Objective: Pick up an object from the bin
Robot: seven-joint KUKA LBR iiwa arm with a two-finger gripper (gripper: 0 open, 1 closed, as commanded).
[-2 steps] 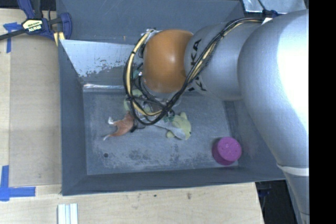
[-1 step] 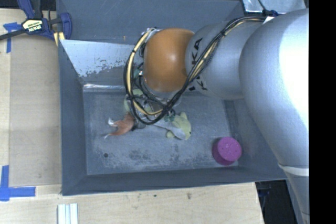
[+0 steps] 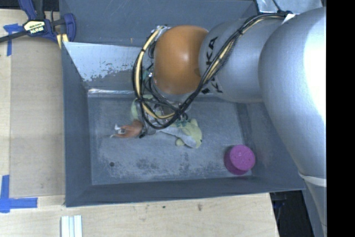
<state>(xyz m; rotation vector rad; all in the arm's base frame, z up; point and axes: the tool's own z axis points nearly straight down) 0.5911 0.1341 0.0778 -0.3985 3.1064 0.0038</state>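
Closest candidates are lying right under the gripper (image 3: 157,119): a pale yellow-green and grey lump (image 3: 189,133) just beside it on the arm's side; a small orange-brown piece (image 3: 128,130) just beside it on the opposite side; a magenta cylinder (image 3: 239,159) is sitting well apart from it, near a corner of the bin (image 3: 77,136). Everything is looking like it's resting on the floor, so I'm judging the pick as not yet done; grasp and lift are both left to do. The orange wrist cover (image 3: 176,61) and cable loops (image 3: 145,91) are hiding the gripper's tip; I'm unable to tell whether it's open, closed, or holding anything.
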